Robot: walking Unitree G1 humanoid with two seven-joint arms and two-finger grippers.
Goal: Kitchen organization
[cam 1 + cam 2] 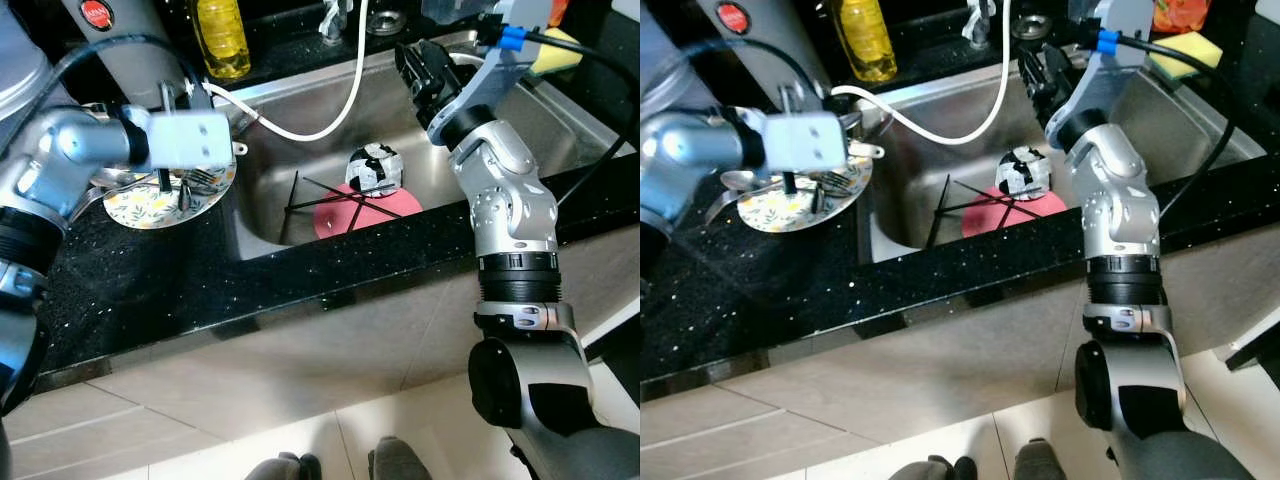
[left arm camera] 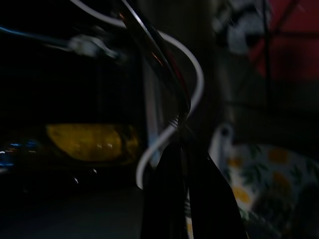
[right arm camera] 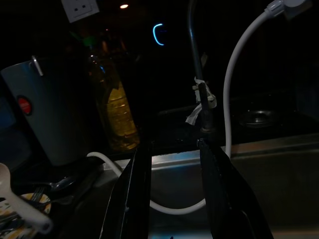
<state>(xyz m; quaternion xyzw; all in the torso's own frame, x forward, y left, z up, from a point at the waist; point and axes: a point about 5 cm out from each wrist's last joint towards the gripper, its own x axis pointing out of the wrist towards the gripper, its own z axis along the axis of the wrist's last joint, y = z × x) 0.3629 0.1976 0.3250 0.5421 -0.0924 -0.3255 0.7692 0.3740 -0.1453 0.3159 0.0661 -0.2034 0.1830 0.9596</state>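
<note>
While the left pincer (image 1: pixel 170 185) hangs over the plate (image 1: pixel 150 208) on the table (image 1: pixel 150 290), it looks clenched on cutlery (image 1: pixel 200 178), thin, stiff, slippery metal best pinched mid-handle. The plate seems fragile; lift it by its rim. In the sink (image 1: pixel 300 110) lie a red plate (image 1: pixel 340 218), chopsticks (image 1: pixel 330 195) and a patterned cup (image 1: pixel 374 168). The right pincer (image 1: pixel 1032 68) hovers released over the sink.
</note>
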